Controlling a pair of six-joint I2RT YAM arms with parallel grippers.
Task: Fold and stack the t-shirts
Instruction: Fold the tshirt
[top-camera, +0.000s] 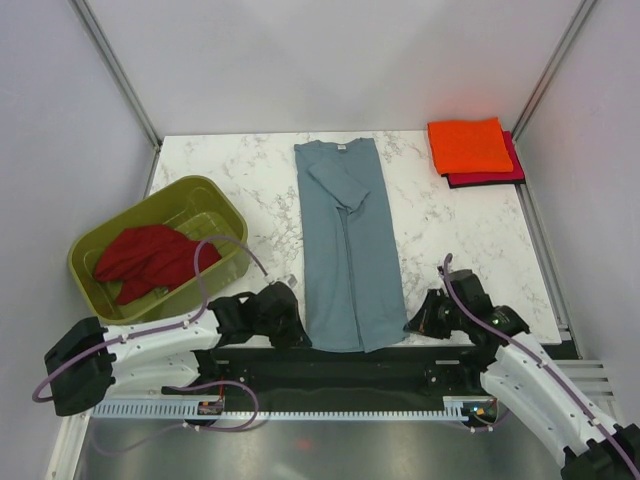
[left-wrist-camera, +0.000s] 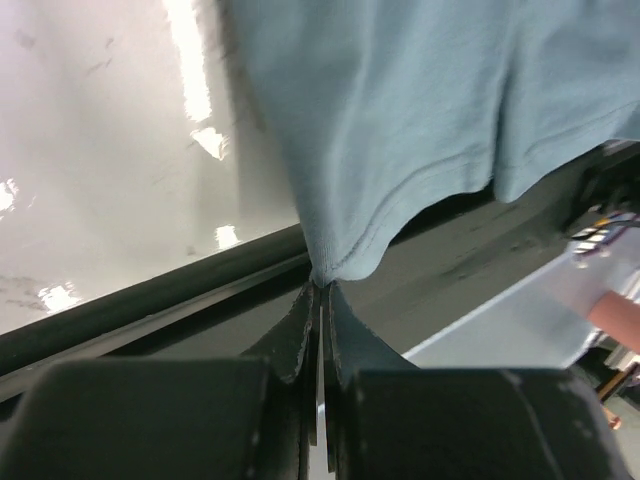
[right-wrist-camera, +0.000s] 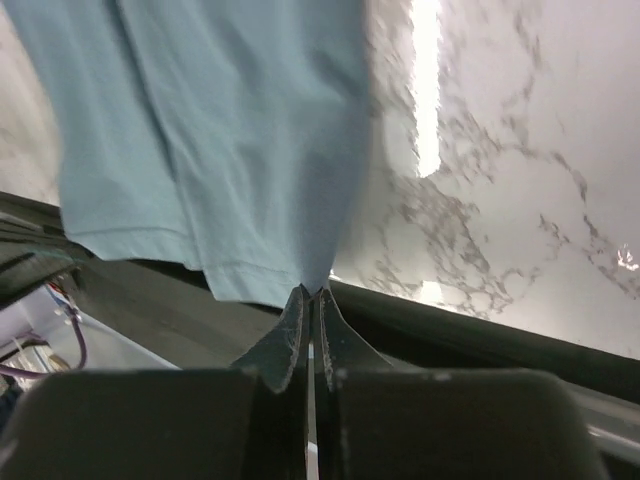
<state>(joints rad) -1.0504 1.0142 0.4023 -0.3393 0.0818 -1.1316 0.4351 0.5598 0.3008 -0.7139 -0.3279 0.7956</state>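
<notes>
The left gripper (left-wrist-camera: 320, 292) is clamped on the lower-left hem corner of the slate blue-grey cloth t-shirt (top-camera: 345, 250), and the right gripper (right-wrist-camera: 310, 295) is clamped on its lower-right corner. Folded into a long strip, the shirt lies at the centre of the top view. Its long axis runs bottom to top, collar uppermost. Its pale neck label (top-camera: 341, 147) is too small to read. At upper right, a folded bright orange t-shirt (top-camera: 468, 146) hides most of a magenta-red t-shirt (top-camera: 492, 178). At left, a crumpled dark red t-shirt (top-camera: 150, 260) lies in the olive-green plastic tub (top-camera: 215, 192).
</notes>
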